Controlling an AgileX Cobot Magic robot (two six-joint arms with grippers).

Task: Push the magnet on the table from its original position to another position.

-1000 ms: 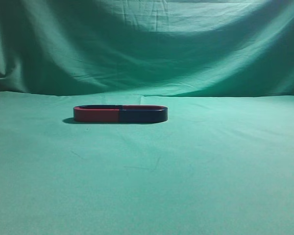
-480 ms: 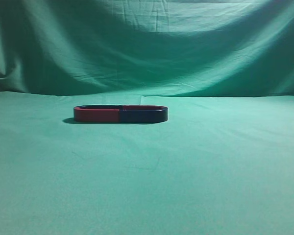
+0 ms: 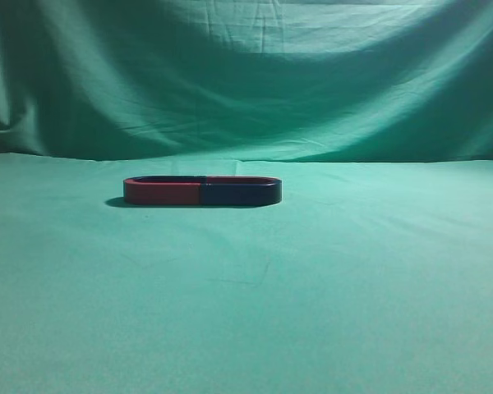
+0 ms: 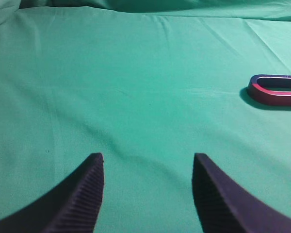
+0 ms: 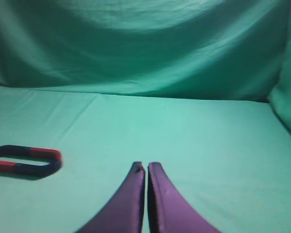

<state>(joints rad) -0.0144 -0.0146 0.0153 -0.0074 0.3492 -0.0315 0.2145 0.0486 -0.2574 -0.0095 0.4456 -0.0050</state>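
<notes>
The magnet (image 3: pixel 202 190) is a flat oval ring, half red and half dark blue, lying on the green cloth left of centre in the exterior view. In the left wrist view its red end (image 4: pixel 276 91) shows at the right edge, far ahead and right of my left gripper (image 4: pixel 148 158), which is open and empty. In the right wrist view the magnet (image 5: pixel 25 160) lies at the far left, well left of my right gripper (image 5: pixel 146 166), which is shut and empty. Neither gripper shows in the exterior view.
Green cloth (image 3: pixel 312 279) covers the table and hangs as a backdrop (image 3: pixel 255 74) behind it. A fold of the cloth rises at the right edge of the right wrist view (image 5: pixel 287 111).
</notes>
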